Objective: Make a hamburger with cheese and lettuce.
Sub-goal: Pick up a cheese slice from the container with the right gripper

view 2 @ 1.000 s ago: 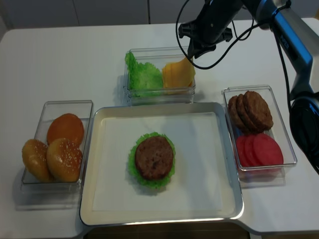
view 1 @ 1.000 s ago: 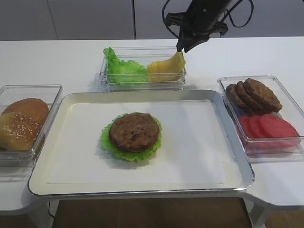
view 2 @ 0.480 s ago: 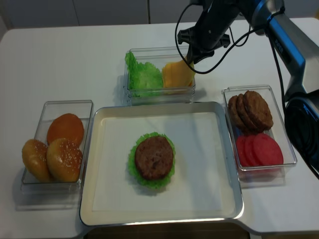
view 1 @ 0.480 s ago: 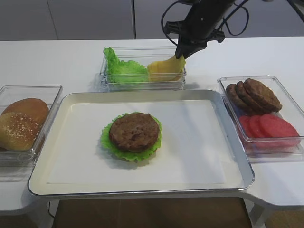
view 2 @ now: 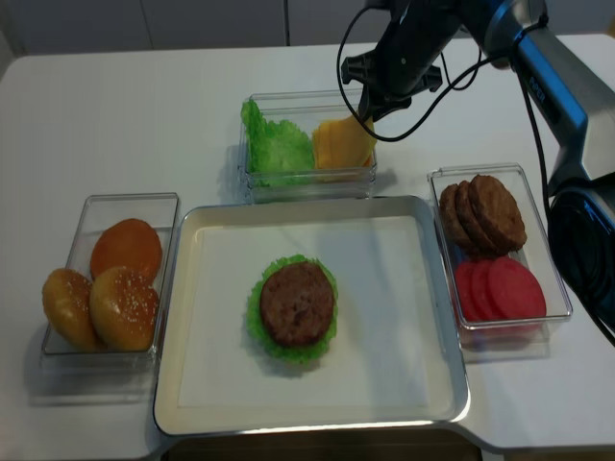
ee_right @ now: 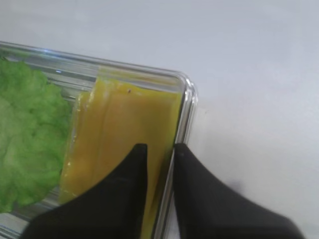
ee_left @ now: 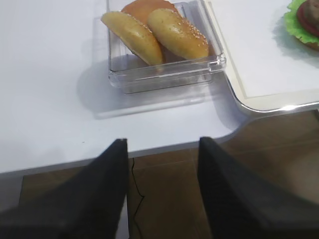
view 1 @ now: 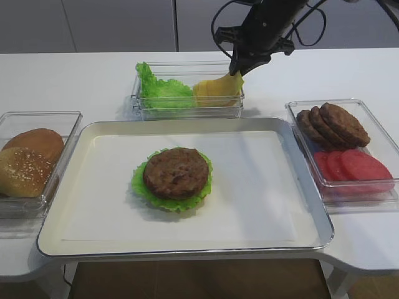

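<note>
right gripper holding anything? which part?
The right gripper holds nothing yet; it is at the edge of a cheese slice at the container's right wall. The left gripper is open and empty.

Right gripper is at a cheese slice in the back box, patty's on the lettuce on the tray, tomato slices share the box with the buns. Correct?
One slip: the tomato slices share the right-hand box with the spare patties, not with the buns, which sit alone in the left box. The exterior high view shows it. The rest holds: right gripper at the cheese slice, patty on lettuce on the tray.
</note>
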Controlling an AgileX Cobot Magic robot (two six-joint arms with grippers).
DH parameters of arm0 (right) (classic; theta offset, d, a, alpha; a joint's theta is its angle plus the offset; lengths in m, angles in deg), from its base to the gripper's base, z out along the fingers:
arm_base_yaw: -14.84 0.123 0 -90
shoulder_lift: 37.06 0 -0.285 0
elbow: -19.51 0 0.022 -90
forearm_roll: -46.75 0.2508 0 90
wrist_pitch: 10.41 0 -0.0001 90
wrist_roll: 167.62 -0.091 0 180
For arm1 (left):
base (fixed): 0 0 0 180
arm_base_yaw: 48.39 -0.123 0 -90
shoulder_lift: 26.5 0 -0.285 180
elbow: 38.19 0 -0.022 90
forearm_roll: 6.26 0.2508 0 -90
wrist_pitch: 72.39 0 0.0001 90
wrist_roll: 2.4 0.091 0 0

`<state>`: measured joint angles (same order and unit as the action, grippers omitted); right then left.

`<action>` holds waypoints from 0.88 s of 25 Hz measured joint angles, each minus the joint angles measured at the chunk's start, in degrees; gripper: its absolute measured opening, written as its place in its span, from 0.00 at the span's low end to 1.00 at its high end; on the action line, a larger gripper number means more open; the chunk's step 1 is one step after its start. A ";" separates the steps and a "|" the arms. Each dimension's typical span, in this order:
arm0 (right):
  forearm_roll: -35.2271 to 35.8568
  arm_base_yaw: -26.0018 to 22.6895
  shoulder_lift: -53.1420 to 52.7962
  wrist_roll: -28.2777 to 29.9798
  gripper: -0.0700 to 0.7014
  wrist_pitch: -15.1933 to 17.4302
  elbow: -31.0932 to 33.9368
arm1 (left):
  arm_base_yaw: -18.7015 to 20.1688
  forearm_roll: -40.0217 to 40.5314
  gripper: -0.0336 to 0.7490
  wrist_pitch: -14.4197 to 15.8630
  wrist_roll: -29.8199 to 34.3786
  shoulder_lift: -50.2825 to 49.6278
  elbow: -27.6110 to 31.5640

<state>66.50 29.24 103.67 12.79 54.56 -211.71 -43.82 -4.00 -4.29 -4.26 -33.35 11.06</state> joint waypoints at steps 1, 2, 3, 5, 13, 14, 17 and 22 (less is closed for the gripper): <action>0.04 0.00 0.00 0.00 0.30 0.00 0.00 | 0.00 0.00 0.48 0.00 0.00 0.00 0.00; 0.21 0.00 0.11 0.00 0.30 0.00 0.00 | 0.00 0.00 0.48 0.00 0.00 0.00 0.00; 0.50 0.00 0.19 0.00 0.30 0.00 0.00 | 0.00 0.00 0.48 0.00 0.00 0.00 0.00; 0.77 0.00 0.39 0.00 0.30 0.00 0.00 | 0.00 0.00 0.48 0.00 0.00 0.00 0.00; 0.94 0.00 0.39 -0.41 0.19 0.00 0.00 | 0.00 0.00 0.48 0.00 0.00 0.00 0.00; 1.04 0.00 0.39 -0.41 0.19 0.00 0.00 | 0.00 0.00 0.48 0.00 0.00 0.00 0.00; 1.04 0.00 0.39 -0.41 0.19 0.00 0.00 | 0.00 0.00 0.48 0.00 0.00 0.00 0.00; 1.04 0.00 0.39 -0.41 0.19 0.12 0.00 | 0.00 0.00 0.48 0.00 0.00 0.00 0.00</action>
<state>67.54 29.24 104.05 12.38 54.68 -211.71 -43.82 -4.00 -4.29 -4.26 -33.35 11.06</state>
